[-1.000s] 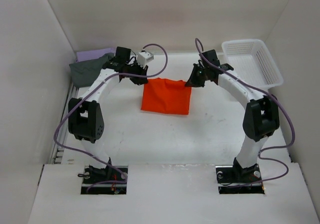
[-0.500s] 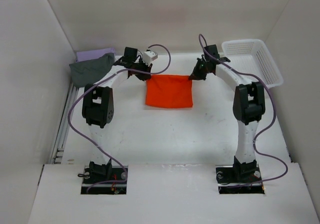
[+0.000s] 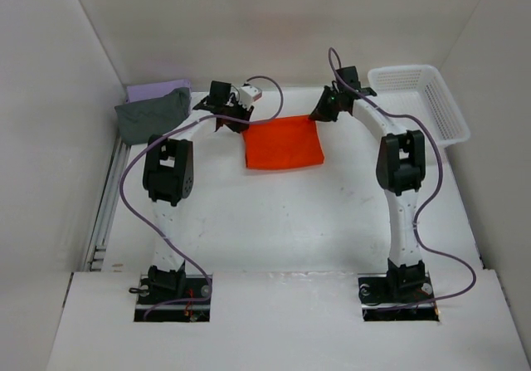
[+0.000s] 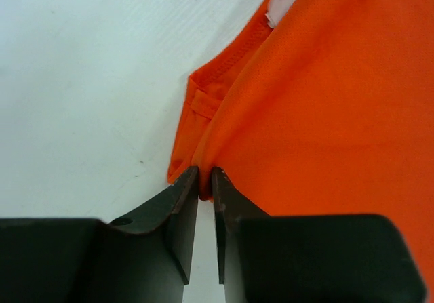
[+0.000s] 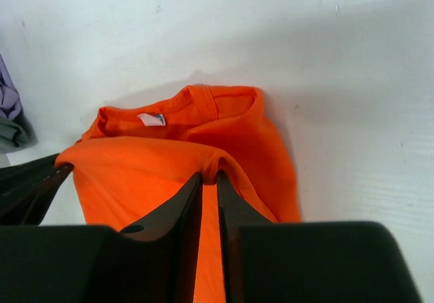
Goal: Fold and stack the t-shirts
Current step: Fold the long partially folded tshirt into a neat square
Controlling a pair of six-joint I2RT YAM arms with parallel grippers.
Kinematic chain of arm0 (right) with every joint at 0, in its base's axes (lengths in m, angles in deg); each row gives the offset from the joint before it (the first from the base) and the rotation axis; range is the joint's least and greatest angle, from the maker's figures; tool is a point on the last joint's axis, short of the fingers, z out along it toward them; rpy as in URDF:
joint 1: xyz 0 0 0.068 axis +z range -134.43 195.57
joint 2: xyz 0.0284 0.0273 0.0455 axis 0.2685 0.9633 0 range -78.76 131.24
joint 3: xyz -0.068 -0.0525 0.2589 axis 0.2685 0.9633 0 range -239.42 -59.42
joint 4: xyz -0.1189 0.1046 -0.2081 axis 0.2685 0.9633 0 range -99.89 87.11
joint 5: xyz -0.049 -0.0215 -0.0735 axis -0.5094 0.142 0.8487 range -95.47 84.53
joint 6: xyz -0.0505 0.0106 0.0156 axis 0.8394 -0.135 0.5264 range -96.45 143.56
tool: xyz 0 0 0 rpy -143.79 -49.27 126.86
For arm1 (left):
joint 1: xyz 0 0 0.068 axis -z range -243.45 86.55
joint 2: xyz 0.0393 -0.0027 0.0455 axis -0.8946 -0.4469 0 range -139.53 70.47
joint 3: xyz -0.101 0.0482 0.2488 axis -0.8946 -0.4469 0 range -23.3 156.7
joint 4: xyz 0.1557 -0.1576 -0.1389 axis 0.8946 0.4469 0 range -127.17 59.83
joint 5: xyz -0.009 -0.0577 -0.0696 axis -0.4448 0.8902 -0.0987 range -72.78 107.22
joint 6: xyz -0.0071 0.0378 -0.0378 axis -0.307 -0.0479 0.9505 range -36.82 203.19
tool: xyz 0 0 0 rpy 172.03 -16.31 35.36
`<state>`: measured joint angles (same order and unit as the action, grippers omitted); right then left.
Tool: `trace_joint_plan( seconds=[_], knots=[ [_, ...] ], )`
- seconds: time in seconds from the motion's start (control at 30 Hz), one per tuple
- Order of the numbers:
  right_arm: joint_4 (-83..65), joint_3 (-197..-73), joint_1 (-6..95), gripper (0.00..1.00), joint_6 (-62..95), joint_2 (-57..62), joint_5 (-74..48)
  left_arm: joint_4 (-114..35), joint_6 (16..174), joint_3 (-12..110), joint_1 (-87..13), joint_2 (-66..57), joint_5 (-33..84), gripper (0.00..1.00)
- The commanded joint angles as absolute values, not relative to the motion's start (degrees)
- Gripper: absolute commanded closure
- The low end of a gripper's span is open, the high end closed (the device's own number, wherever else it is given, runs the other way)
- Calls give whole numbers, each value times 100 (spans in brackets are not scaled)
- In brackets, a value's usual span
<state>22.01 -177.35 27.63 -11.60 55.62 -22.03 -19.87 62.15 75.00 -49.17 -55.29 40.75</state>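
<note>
Both arms have stretched further toward the back wall over the last second; the orange t-shirt (image 3: 282,143) has travelled with them and now lies as a compact rectangle at the far middle of the table (image 3: 290,230), a bit further back than before; left gripper (image 3: 238,122) is at its far left corner, right gripper (image 3: 321,114) at its far right corner; left wrist view shows the fingers pinched nearly together on a fold of orange fabric at the shirt's edge; right wrist view shows the same, clamped on a raised ridge of the upper layer, with the collar (image 5: 196,103) and white label (image 5: 150,119) just beyond; judgement: the held edge is being carried to the collar end, so this fold looks almost complete and letting go is likely next; dark grey t-shirt (image 3: 151,114) is folded in the far left corner, partly over the lavender t-shirt (image 3: 162,87); white mesh basket (image 3: 406,69) sits far right; stacking already begun.
</note>
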Motion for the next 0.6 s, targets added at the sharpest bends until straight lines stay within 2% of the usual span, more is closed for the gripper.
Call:
trace_joint_plan(
  seconds=[0.0, 0.03, 0.1, 0.17, 0.27, 0.4, 0.57],
  knots=[
    [2061, -18097, 2748, 81, -1081, 5764, -2173, -2415, 6183, 7821, -4952, -5601, 3736, 84],
    [2026, -18097, 2748, 79, -1064, 5773, -2147, -2468, 6200, 7821, -4952, -5610, 3604, 80],
    [1947, -18115, 2748, 65, -1002, 5721, -2094, -2582, 6235, 7821, -4961, -5592, 3314, 75],
    [1868, -18106, 2748, 57, -836, 5572, -2042, -2688, 6279, 7821, -4979, -5505, 2989, 68],
    [1885, -17914, 2757, 53, -581, 5125, -1796, -2724, 6314, 7821, -5005, -5207, 2611, 59],
    [1841, -16966, 2783, 53, -326, 4176, -1024, -2618, 6525, 7471, -5031, -4513, 2565, 45],
    [1772, -15753, 2923, 61, -360, 3480, -872, -2057, 7315, 6750, -5032, -3712, 3714, 41]
  ],
)
